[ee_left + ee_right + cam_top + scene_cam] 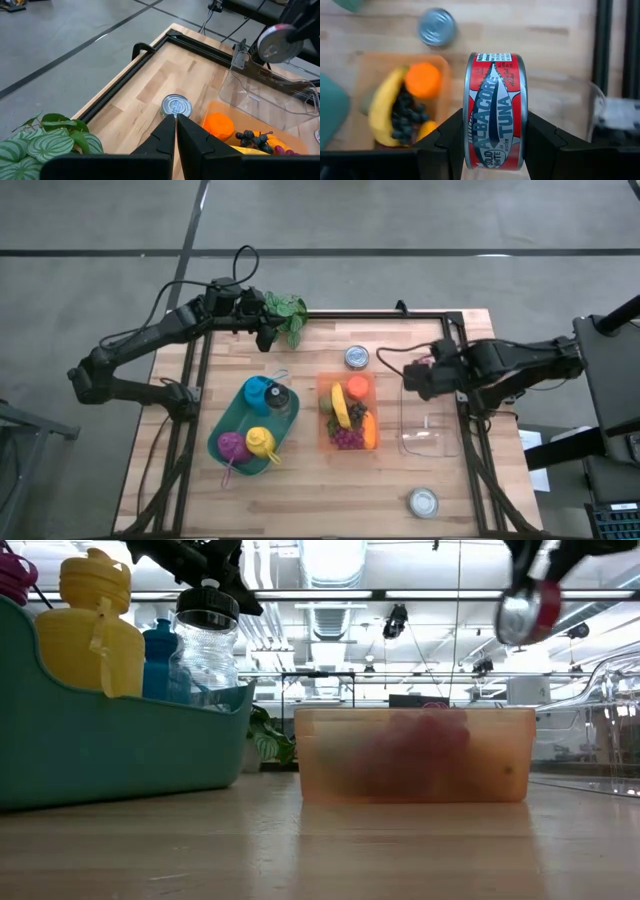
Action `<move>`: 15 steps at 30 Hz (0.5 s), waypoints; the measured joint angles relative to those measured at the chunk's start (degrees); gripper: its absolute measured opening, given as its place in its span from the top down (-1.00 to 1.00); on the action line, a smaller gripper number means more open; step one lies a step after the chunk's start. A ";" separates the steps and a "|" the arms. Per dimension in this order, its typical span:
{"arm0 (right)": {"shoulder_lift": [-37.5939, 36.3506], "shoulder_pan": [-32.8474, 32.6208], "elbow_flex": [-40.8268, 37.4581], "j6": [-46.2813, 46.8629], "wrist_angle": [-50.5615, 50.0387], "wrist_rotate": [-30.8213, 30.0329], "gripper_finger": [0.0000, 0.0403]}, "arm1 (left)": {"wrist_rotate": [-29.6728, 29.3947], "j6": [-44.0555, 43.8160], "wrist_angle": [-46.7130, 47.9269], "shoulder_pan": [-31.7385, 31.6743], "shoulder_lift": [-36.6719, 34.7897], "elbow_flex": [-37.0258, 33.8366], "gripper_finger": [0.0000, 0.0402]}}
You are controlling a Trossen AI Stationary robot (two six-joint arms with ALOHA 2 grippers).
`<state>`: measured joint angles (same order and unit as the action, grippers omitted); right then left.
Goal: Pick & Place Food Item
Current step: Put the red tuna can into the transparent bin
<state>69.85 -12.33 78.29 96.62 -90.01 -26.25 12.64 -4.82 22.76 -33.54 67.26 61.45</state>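
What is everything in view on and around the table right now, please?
tuna can: one, red label, held on edge in the right gripper
cans: two, silver, one behind the orange bin, one at the front right
orange bin: one, centre, holding banana, orange, grapes
clear bin: one, right of the orange bin
teal tray: one, left, holding yellow, blue, clear and purple bottles
plant: one, green, back left edge
left gripper: shut, empty, raised near the plant
right gripper: raised near the clear bin's back edge
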 joint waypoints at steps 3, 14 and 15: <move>-2.57 -1.47 -5.39 4.21 -0.05 2.18 0.29 | 0.00 0.00 -0.01 0.00 0.00 0.00 0.89; -7.48 -3.20 -20.70 6.59 10.35 7.96 0.29 | 0.00 0.00 -0.02 -0.02 0.00 0.00 0.89; -7.65 -3.20 -22.18 6.74 12.05 8.66 0.29 | 0.00 0.00 0.00 -0.02 0.00 0.00 0.89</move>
<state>62.20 -15.53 56.10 103.36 -77.95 -17.59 12.64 -4.82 22.76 -33.56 67.26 61.45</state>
